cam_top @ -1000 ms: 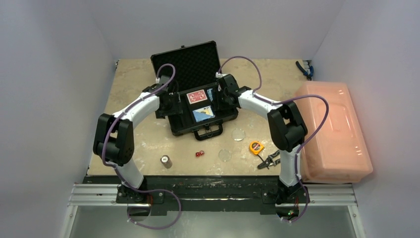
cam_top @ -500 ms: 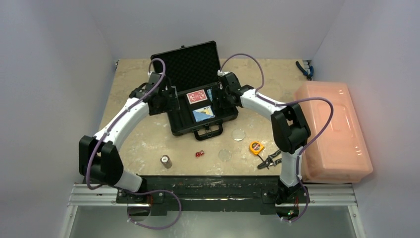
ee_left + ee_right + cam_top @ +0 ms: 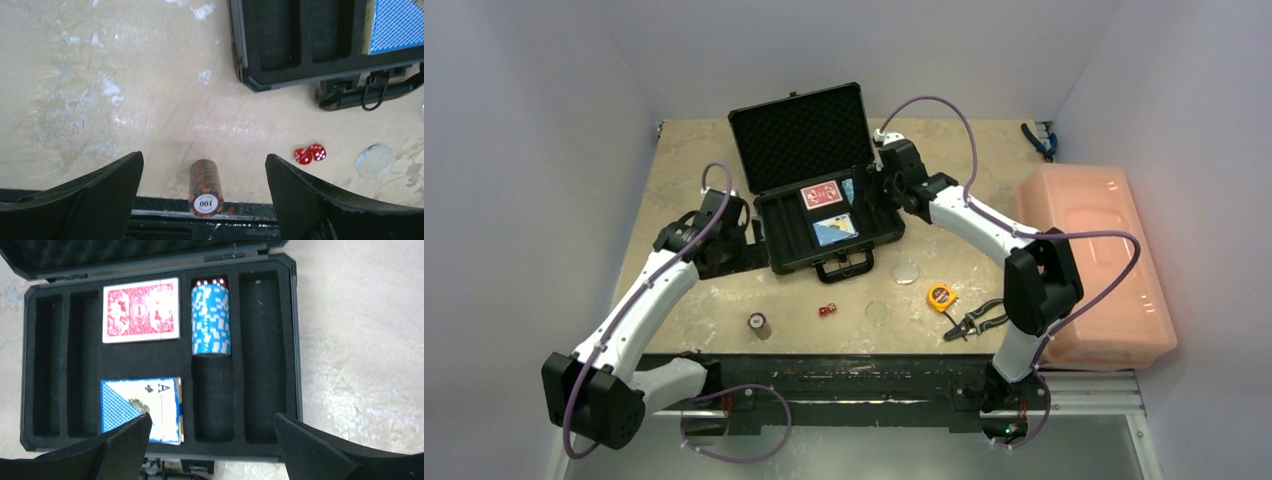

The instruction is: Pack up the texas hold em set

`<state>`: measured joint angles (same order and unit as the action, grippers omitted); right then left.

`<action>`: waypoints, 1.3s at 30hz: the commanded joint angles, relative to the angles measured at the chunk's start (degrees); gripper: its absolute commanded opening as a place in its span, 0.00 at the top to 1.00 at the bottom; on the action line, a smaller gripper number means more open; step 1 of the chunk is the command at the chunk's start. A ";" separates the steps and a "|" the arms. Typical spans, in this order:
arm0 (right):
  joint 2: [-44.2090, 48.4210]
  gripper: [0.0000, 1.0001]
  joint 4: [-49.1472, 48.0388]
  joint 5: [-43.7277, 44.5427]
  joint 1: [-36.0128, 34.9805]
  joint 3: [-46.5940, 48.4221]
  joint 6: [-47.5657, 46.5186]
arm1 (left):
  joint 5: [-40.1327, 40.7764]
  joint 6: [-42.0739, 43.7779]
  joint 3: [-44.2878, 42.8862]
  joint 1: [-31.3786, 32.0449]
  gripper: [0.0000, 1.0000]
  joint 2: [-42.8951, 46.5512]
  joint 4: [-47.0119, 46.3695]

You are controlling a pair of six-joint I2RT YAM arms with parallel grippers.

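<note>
Left claw (image 3: 202,157) is hanging wide open, gripping nothing, with the chip stack (image 3: 205,186) apparently standing on end by the table (image 3: 100,90) front edge, base-ward of its fingertips, so it's sitting nearer than the right claw (image 3: 212,416), gaping empty over the case (image 3: 295,340).

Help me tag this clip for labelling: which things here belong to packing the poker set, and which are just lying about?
Poker set: black case, red deck, blue deck, blue chips, orange chip stack, red dice, near clear disc, far clear disc.
Lying about: tape measure, black-handled pliers, blue-handled tool, pink tub.
</note>
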<state>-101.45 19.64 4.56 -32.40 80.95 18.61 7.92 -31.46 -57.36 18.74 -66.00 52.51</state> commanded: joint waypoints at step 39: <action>11.40 0.02 -8.52 -3.66 -0.12 -14.46 0.60 | -3.53 -17.80 17.60 11.26 0.48 7.48 3.01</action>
<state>-91.09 13.58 1.91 -32.40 66.92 19.66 4.51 -48.51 -40.47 29.63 -58.30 57.36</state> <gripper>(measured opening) 0.978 0.539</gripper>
